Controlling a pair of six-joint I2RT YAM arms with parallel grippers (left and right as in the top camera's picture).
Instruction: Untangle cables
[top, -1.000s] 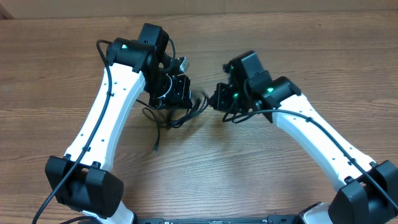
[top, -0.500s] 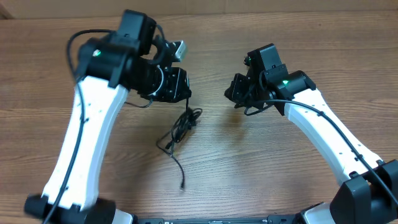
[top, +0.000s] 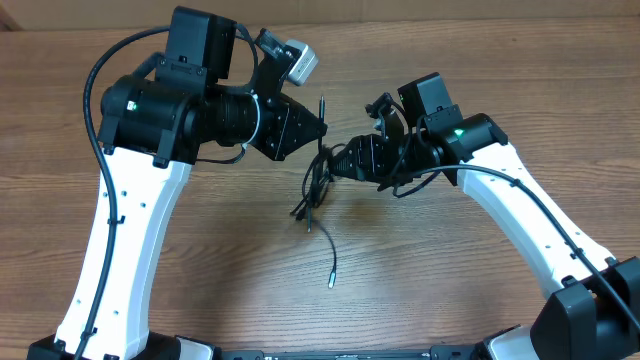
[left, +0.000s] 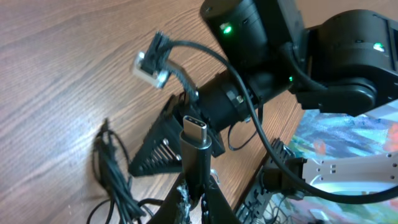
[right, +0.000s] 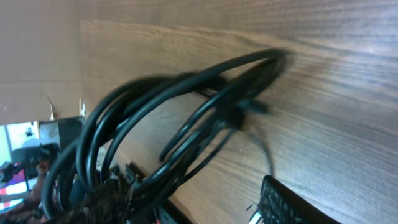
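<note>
The cables (top: 313, 190) are a bundle of thin black cords hanging between the two grippers above the wood table, with one loose plug end (top: 331, 284) trailing toward the front. My left gripper (top: 320, 128) points right and is shut on a cable just below its silver USB-C plug (left: 198, 132). In the left wrist view the bundle (left: 115, 180) hangs at lower left. My right gripper (top: 338, 162) is at the bundle's right side. Its fingers (right: 292, 205) stand wide apart and open. In the right wrist view, looped cables (right: 186, 106) pass over its left finger.
The wood table (top: 450, 290) ends at a cardboard wall (top: 450, 8) along the far edge. A thick black arm wire (top: 100, 90) arcs over my left arm. Beyond the table's edge in the left wrist view lies floor clutter (left: 336, 143).
My left gripper swung right and rose with its cable, dragging the bundle and loose end rightward. My right gripper stayed almost in place and opened.
</note>
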